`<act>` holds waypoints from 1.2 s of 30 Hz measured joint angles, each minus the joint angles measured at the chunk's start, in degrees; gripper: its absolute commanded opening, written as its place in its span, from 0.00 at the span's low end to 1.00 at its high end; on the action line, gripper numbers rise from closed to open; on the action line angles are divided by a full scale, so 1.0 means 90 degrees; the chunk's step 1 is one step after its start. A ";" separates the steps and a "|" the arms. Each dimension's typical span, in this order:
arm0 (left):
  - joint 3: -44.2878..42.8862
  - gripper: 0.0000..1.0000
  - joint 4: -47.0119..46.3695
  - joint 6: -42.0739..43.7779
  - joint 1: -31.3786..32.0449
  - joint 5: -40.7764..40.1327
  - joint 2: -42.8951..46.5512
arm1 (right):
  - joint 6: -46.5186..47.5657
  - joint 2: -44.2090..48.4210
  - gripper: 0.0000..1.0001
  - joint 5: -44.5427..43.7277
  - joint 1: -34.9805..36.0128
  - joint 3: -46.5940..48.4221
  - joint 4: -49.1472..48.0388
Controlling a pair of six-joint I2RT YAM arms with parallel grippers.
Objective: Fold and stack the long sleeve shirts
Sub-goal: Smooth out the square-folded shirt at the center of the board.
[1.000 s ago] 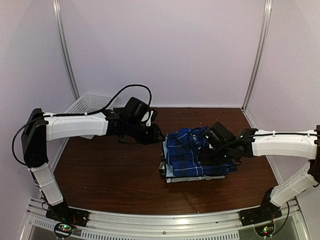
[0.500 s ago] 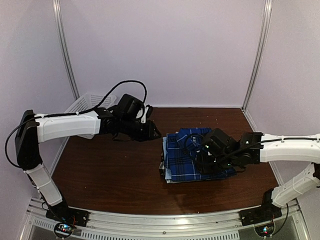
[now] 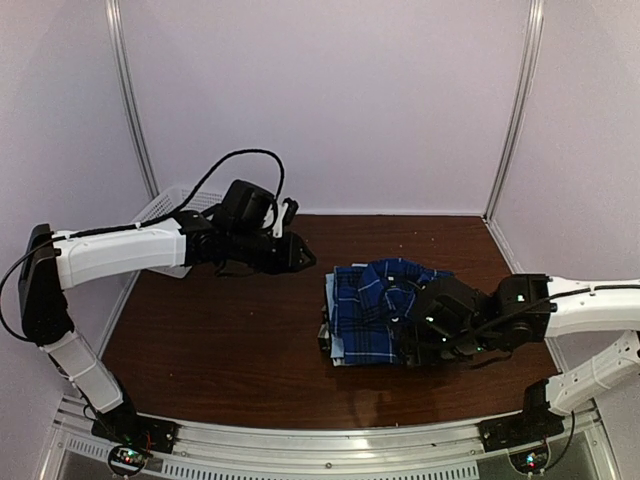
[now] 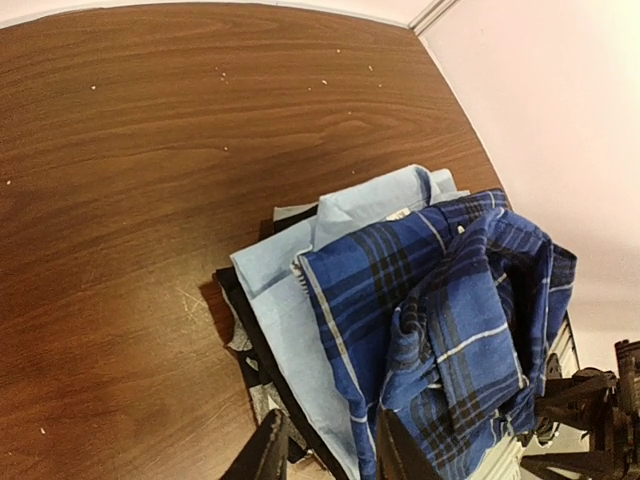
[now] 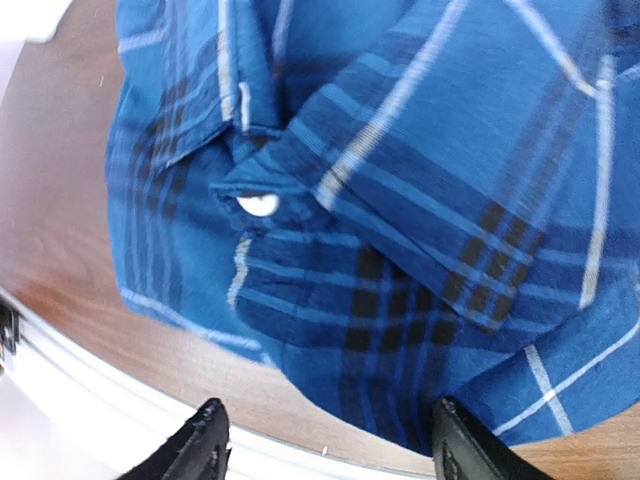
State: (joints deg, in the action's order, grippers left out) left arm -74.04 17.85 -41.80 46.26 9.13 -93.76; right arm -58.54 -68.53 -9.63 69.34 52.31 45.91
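The long sleeve shirts lie in one stack (image 3: 375, 320) right of the table's centre. The blue-and-black plaid shirt (image 3: 370, 300) is on top, rumpled at its collar end. In the left wrist view the plaid shirt (image 4: 450, 320) lies over the plain light blue shirt (image 4: 285, 300), with dark and grey ones (image 4: 240, 340) beneath. My left gripper (image 3: 303, 257) is open and empty, apart from the stack to its right; its fingers (image 4: 265, 452) frame the stack's near corner. My right gripper (image 3: 412, 335) is open over the plaid shirt's (image 5: 400, 200) front right part, holding nothing.
A white lattice basket (image 3: 165, 210) stands at the back left, behind my left arm. The brown table (image 3: 220, 340) has a metal rail along its near edge (image 3: 330, 445). Walls close in the back and both sides.
My left gripper has drawn back to the left, away from the stack. My right arm has swung toward the front of the stack. The plaid shirt's top has shifted.
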 measured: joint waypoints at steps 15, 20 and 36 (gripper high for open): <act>0.0036 0.32 -0.0121 0.0182 -0.0010 0.0253 0.0000 | 0.1343 -0.0087 0.78 -0.0291 -0.2786 0.0233 -0.0503; 0.0036 0.32 -0.0124 0.0214 -0.0010 0.0401 0.0000 | 0.1768 -0.0272 0.73 -0.0289 -0.3011 0.0544 -0.0656; 0.0015 0.31 -0.0155 0.0277 -0.0002 0.0763 -0.0138 | 0.2494 -0.1338 0.54 -0.0039 -0.3487 0.1083 -0.1314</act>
State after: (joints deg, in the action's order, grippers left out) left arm -73.91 16.45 -39.31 46.24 15.99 -95.00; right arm -36.10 -80.58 -9.98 37.95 62.06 34.09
